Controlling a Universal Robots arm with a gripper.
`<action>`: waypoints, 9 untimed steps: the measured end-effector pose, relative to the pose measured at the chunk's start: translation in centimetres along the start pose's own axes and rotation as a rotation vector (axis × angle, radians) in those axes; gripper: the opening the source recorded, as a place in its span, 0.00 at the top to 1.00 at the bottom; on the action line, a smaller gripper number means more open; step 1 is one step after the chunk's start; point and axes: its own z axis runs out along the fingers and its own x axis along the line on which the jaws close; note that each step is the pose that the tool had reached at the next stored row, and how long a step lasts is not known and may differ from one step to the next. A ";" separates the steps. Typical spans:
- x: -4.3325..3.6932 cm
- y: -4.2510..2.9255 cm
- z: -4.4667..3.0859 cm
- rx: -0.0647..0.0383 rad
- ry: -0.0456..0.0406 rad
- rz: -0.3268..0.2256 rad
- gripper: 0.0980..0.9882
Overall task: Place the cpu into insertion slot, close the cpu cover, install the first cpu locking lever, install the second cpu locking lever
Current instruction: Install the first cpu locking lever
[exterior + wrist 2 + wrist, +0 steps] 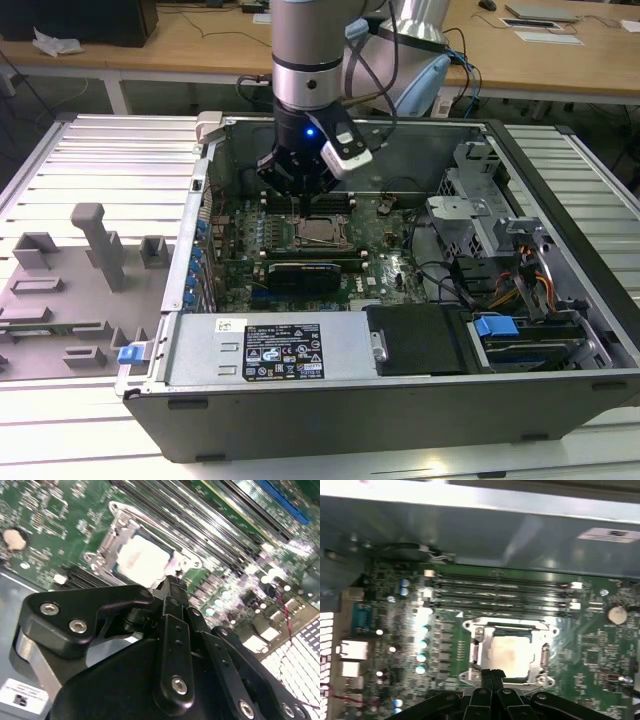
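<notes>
First wrist view: closed gripper [492,674] beside cpu [509,652] in insertion slot [507,626]

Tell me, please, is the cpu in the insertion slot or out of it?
In: the cpu lies flat inside the rim of the insertion slot.

Likely lab: wooden desks [200,45], opened computer case [400,420]

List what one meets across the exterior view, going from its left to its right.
Grey fixture blocks → blue tab at the case corner → the cpu on the green board → metal drive cage → orange cables.
</notes>
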 end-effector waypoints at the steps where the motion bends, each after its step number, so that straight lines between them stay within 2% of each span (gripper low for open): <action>1: 0.32 0.02 -0.01 0.000 -0.0002 0.000 0.99; 5: 1.59 0.11 -0.05 -0.002 -0.0013 0.000 0.99; 6: 1.92 0.13 -0.06 -0.013 -0.0027 0.000 0.99; 7: 2.06 0.14 -0.06 -0.029 -0.0043 0.001 0.99; 8: 2.17 0.15 -0.07 -0.046 -0.0059 0.001 0.99; 9: 2.30 0.16 -0.07 -0.069 -0.0081 0.002 0.99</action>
